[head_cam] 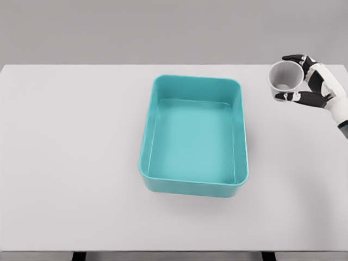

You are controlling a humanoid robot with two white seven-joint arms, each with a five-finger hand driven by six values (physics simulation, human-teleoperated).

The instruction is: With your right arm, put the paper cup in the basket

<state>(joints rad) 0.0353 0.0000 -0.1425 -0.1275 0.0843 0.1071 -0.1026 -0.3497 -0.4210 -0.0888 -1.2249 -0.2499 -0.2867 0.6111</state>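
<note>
the near edge of the white table (65, 217) carries nothing in this view. just beyond it, in the middle of the table, sits the teal basket (145, 157), a rectangular tub with rounded corners, open side up, holding nothing. farther back and well to the right of the basket, the right hand (310, 81) enters from the right edge. its fingers (298, 58) curl over the far side of the paper cup (284, 76) while the thumb presses the near side, so the cup is pinched between them. the cup is tilted, its open mouth turned toward the camera; whether it rests on the table or is lifted clear cannot be told. the left arm does not show. judged from here, the transfer leftward to the basket is not yet done. risks: a thin paper wall may deform under finger pressure and slip out; a low carry could strike the basket's right rim; releasing the tilted cup too early would drop it on the table beside the basket.
</note>
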